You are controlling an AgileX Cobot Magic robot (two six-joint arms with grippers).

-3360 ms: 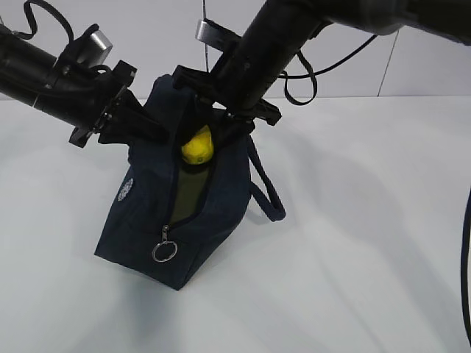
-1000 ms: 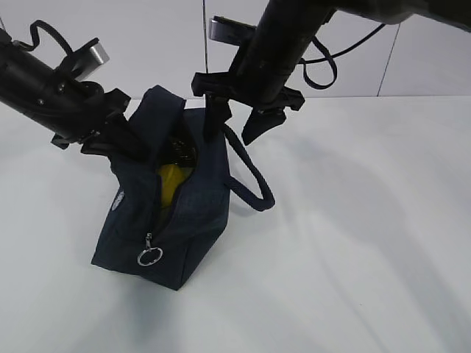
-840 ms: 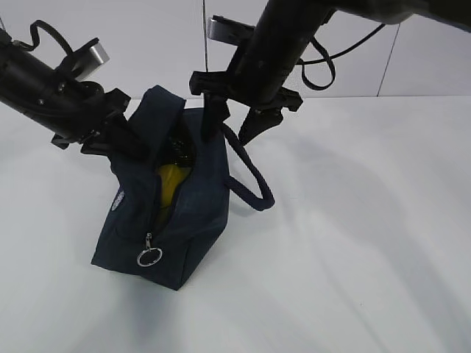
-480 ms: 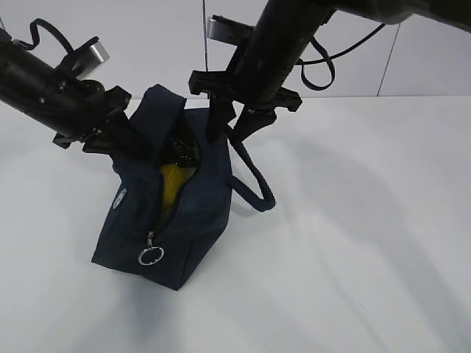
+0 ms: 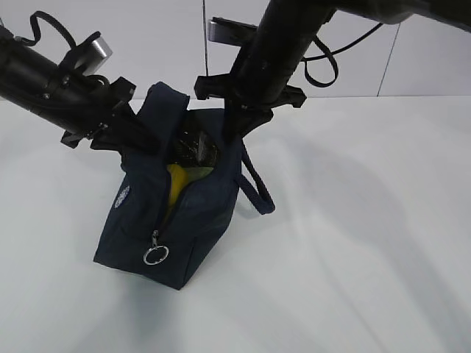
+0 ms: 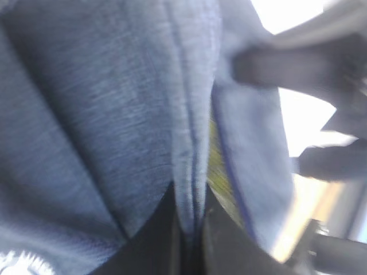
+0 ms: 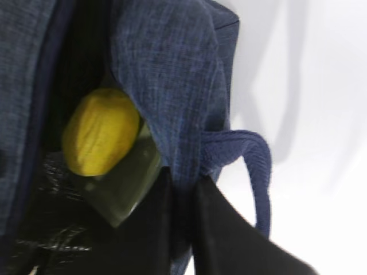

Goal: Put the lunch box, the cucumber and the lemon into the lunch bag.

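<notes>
The navy lunch bag [image 5: 202, 217] stands on the white table, its top unzipped. My left gripper [image 5: 131, 136] is shut on the bag's left rim; in the left wrist view [image 6: 189, 226] the fabric [image 6: 114, 103] is pinched between the fingers. My right gripper [image 5: 234, 129] is shut on the bag's right rim, also seen in the right wrist view [image 7: 182, 197]. The yellow lemon [image 7: 100, 132] lies inside the bag on the pale green lunch box [image 7: 123, 183]; it also shows in the exterior view [image 5: 178, 184]. The cucumber is hidden.
The bag's loop handle [image 5: 254, 184] hangs on its right side. The metal ring pull [image 5: 154, 255] hangs at the bag's near end. The white table [image 5: 353, 250] spreads around the bag, with a wall behind.
The lemon went from my right gripper into the bag. My right gripper then opened, moved across and shut on the bag's right rim. The bag's mouth is pulled wider.
</notes>
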